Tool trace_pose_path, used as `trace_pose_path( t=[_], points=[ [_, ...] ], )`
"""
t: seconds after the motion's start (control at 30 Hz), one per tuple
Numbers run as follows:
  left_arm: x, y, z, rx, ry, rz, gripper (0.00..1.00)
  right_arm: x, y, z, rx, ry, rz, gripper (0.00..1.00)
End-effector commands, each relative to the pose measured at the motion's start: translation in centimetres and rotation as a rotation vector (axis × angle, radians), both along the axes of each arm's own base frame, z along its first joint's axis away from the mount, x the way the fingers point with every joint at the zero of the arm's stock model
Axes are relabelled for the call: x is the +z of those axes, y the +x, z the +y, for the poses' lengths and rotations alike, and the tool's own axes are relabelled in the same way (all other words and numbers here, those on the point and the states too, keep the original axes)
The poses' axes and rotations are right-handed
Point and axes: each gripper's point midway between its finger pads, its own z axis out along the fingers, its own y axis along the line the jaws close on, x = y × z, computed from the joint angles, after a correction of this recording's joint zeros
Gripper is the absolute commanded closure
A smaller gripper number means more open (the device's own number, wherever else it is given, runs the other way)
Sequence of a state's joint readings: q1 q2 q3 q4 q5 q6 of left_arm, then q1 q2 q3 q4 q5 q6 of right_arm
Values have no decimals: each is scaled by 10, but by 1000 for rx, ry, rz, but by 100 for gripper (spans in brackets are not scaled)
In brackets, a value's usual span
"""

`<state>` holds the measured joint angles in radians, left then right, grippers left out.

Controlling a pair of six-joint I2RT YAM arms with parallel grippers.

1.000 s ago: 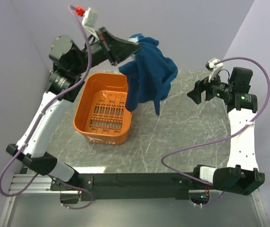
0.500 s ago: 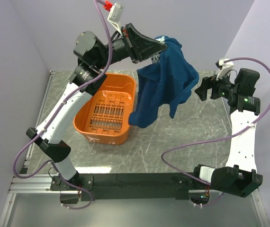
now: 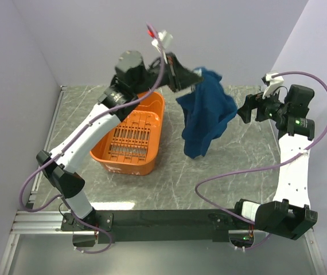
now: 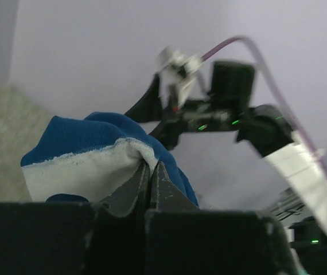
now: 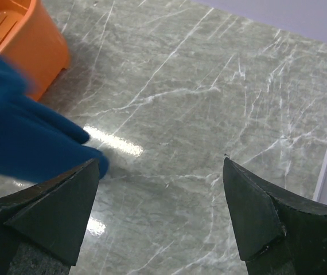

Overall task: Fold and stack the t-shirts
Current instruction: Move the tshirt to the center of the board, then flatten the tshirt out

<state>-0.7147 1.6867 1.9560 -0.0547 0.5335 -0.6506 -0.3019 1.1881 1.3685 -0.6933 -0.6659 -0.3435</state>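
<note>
The grey marbled stone tabletop (image 3: 232,172) is seen to carry the whole arrangement. The left arm (image 3: 94,129) is raised and extended over the far half of the tabletop. The right arm (image 3: 291,166) is held up along the right side.

An orange slotted plastic basket (image 3: 123,165) is set left of centre on the tabletop, beneath the left arm.

The dark navy-blue short-sleeved cotton t-shirt (image 3: 206,114) is suspended in the air as a bunched mass, to the right of the basket and between it and the right jaws. Whether its lower end touches the tabletop cannot be told. In the left wrist view, a pale patch of the fabric is noted beside the grip.

The left jaws are pressed together on a fold at the top of the t-shirt. The right jaws are spread wide with nothing between them, just beside the t-shirt's right edge.
</note>
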Motion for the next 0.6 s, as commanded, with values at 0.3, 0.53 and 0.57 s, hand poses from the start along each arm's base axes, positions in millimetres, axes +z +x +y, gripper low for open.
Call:
trace_pose_path(
  t=[0.3, 0.53, 0.57],
  points=[
    [-169, 42, 21, 232, 423, 128, 25, -42, -18, 12, 106, -15, 51, 6],
    [-151, 40, 77, 439, 471, 38, 9, -79, -41, 50, 286, 42, 140, 7],
    [-155, 41, 86, 466, 485, 48, 8, -87, -45, 54, 299, 46, 160, 7]
  ],
)
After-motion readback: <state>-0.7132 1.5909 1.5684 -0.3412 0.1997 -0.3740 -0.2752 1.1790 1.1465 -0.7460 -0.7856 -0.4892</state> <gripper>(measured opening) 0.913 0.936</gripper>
